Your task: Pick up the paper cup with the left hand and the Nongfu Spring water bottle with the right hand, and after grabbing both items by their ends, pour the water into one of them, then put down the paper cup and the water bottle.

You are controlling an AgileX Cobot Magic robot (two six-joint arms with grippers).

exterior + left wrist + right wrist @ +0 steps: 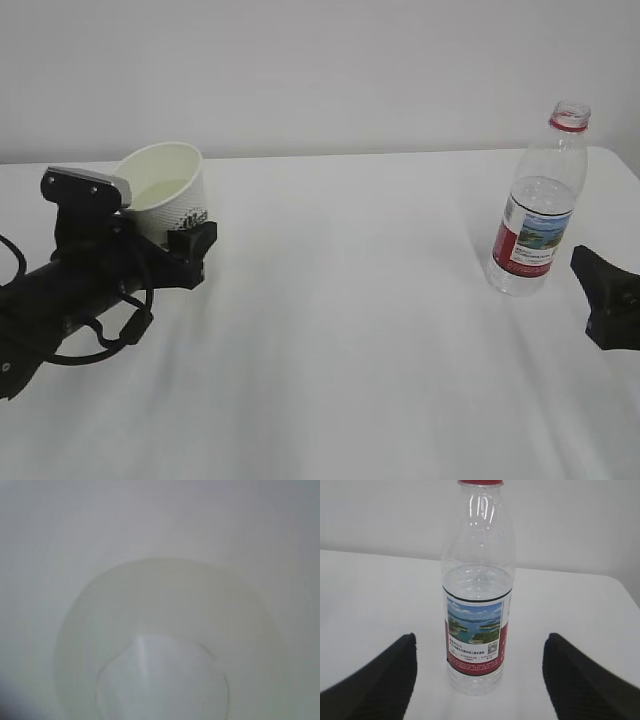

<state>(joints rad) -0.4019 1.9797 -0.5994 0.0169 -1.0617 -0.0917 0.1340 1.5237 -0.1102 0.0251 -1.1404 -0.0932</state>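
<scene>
At the left of the exterior view my left gripper (172,236) is shut on the paper cup (170,195), its black fingers (193,240) round the lower part. The white cup leans, its mouth turned up and toward the camera, with pale water (160,187) inside. The left wrist view looks straight into the paper cup (45,555) at the water (165,605); no fingers show there. The Nongfu Spring water bottle (538,200) stands upright and uncapped at the right, partly full. My right gripper (480,645) is open, its fingers still short of the bottle (477,565), not touching it.
A white table (350,330) spreads between the two arms, its far edge meeting a pale wall. The left arm's black body and cables (70,300) lie low over the table's left part. The table's right edge shows beyond the bottle.
</scene>
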